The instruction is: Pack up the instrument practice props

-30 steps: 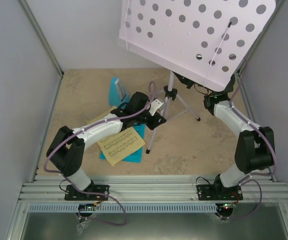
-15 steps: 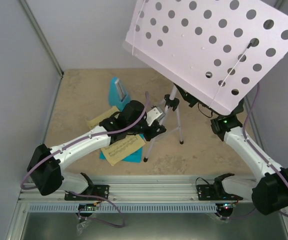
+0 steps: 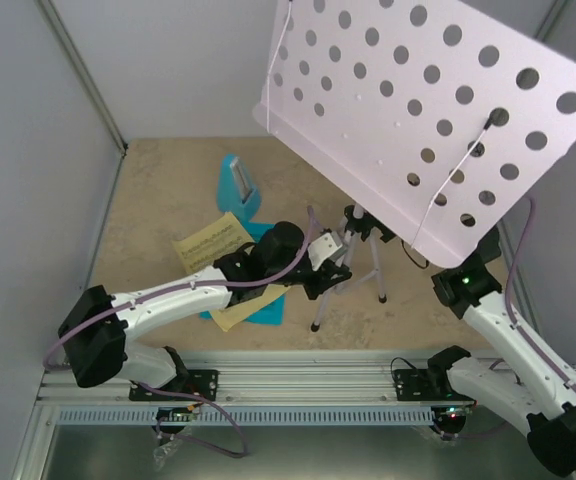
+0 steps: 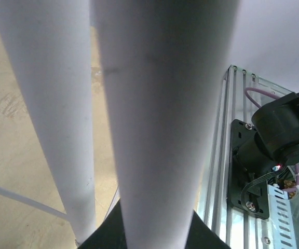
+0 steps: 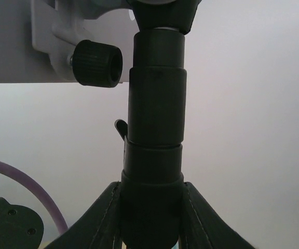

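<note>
Lilac stand [image 3: 418, 110], feet at 5 o'clock on the table [image 3: 168, 190], has my left gripper [image 3: 334, 278] clamped on a leg [image 4: 160, 104] and my right gripper [image 5: 152, 207] clamped on its column [image 5: 155, 109], presumably steadying it for folding.

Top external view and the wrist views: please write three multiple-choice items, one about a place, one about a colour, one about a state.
1. Where is the blue metronome?
A. farther back than the music sheets
B. in a box
C. on the right arm

2. On the music stand, which colour is the holed desk?
A. green
B. pale lilac
C. black

3. What is the right gripper doing?
A. hanging open
B. holding a sheet
C. shut on the black column

Key: 1 A, it stands beyond the sheets. 2 B, the top view shows lilac. 3 C, its fingers clasp the column.
</note>
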